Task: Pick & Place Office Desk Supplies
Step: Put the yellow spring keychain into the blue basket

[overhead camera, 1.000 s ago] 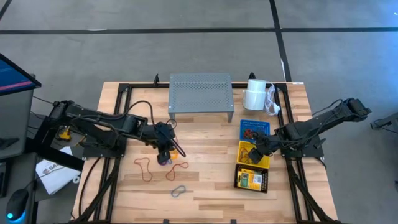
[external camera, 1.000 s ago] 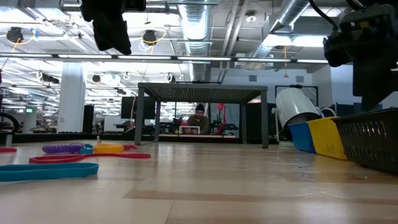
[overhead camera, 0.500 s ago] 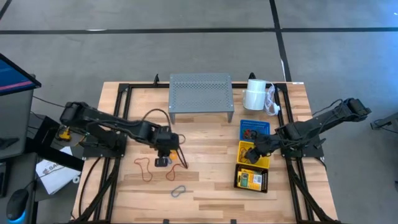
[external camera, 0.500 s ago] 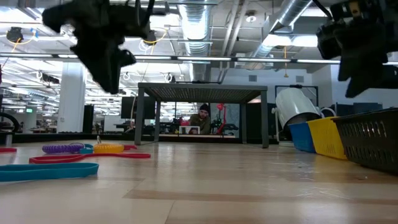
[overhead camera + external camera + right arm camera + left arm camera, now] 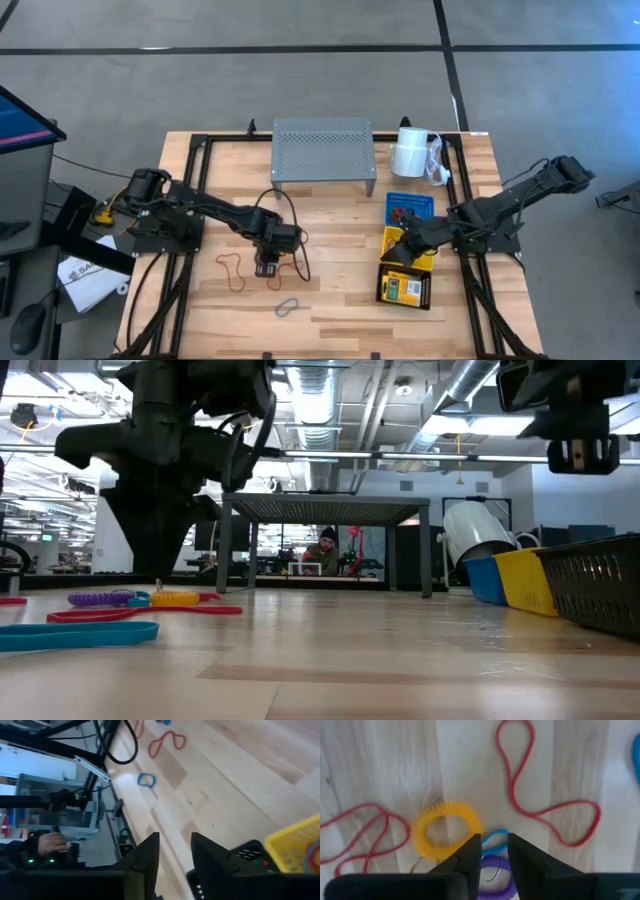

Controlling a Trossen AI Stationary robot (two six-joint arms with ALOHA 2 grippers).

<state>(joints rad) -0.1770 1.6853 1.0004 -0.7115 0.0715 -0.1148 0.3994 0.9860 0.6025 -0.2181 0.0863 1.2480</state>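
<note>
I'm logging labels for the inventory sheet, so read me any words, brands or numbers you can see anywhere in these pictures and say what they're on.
No text can be read in full.
"GA...": partial dark print on the white sheet on the floor left of the table; the rest is cut off.
Crayon box in the black basket: printing too small to read.
Blue basket contents: no legible print.
</note>
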